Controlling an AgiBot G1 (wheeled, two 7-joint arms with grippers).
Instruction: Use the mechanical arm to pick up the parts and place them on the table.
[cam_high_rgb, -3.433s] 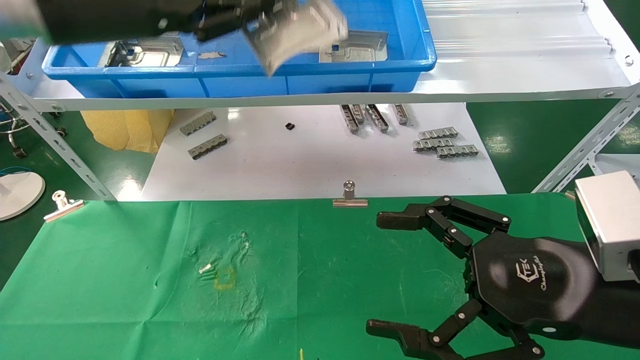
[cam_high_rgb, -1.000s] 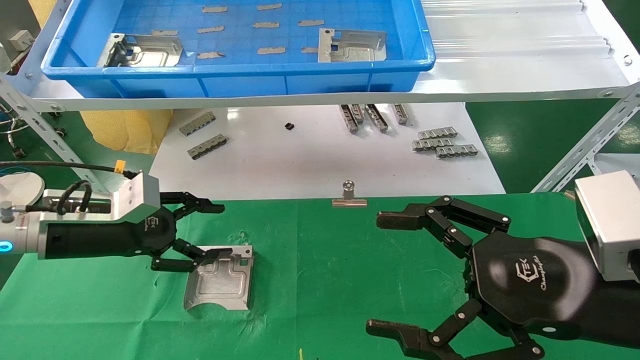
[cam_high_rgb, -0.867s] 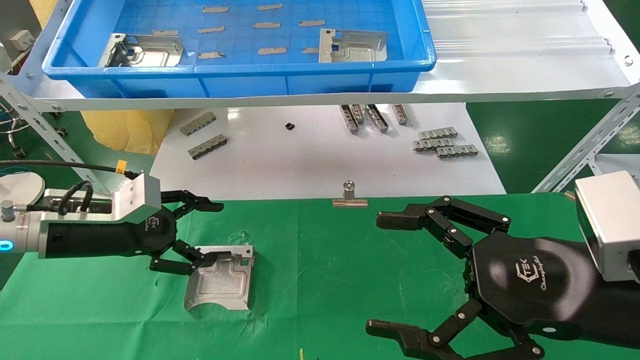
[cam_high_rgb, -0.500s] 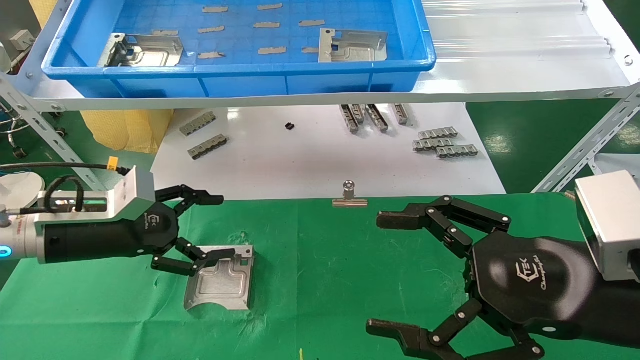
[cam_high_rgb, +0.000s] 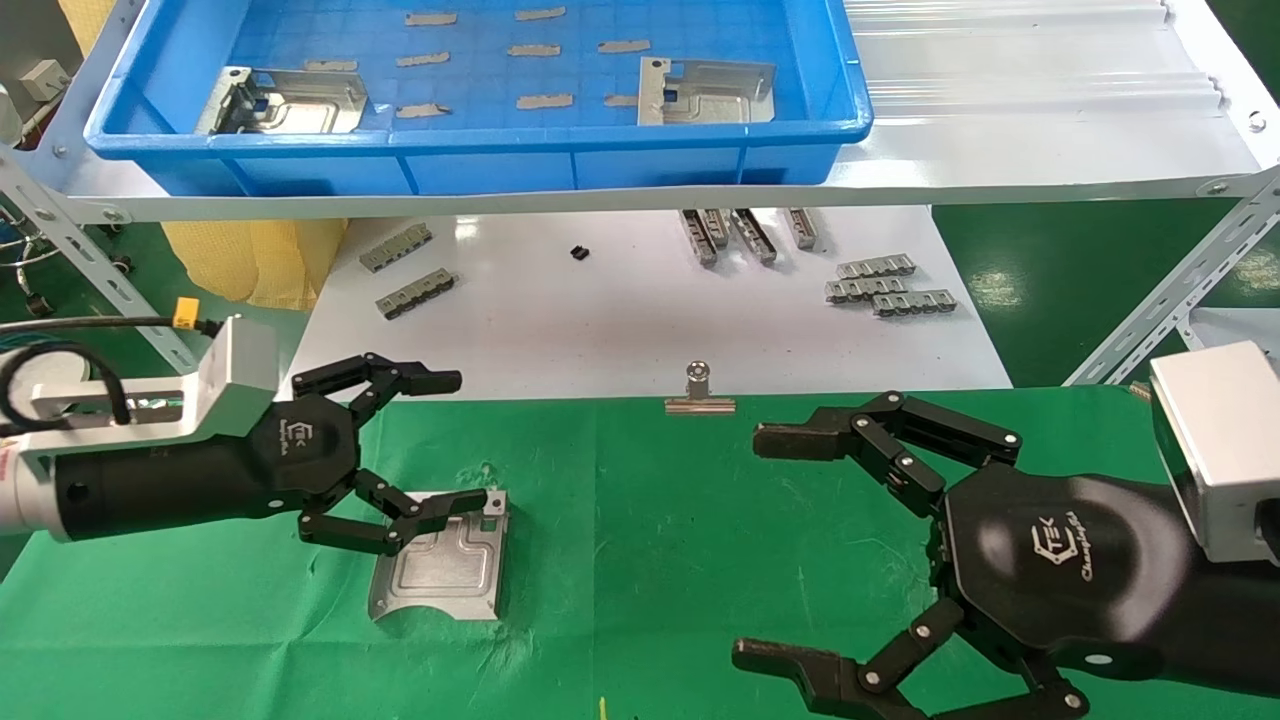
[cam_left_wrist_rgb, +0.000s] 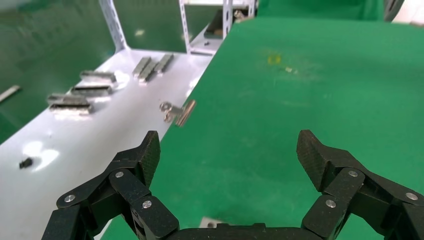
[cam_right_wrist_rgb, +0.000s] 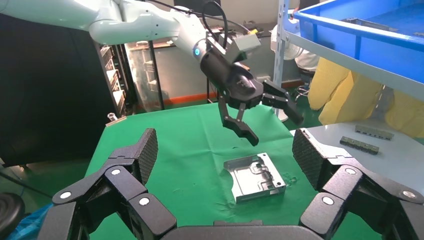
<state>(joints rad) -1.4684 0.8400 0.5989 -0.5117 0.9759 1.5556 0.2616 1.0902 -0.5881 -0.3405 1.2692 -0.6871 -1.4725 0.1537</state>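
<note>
One silver stamped part lies flat on the green-cloth table, free of any finger; it also shows in the right wrist view. My left gripper hovers well above it, open and empty; in its own view only a corner of the part shows. Two more parts lie in the blue tray on the shelf. My right gripper is open and empty, parked over the cloth at the right.
A white board behind the cloth carries grey toothed strips. A binder clip holds the cloth's far edge. Slanted shelf struts stand at both sides. A yellow bag sits far left.
The left gripper brought the part from the tray, set it on the cloth and let go. Over the last second it rose, open; the part stayed put. The right arm has not moved.
</note>
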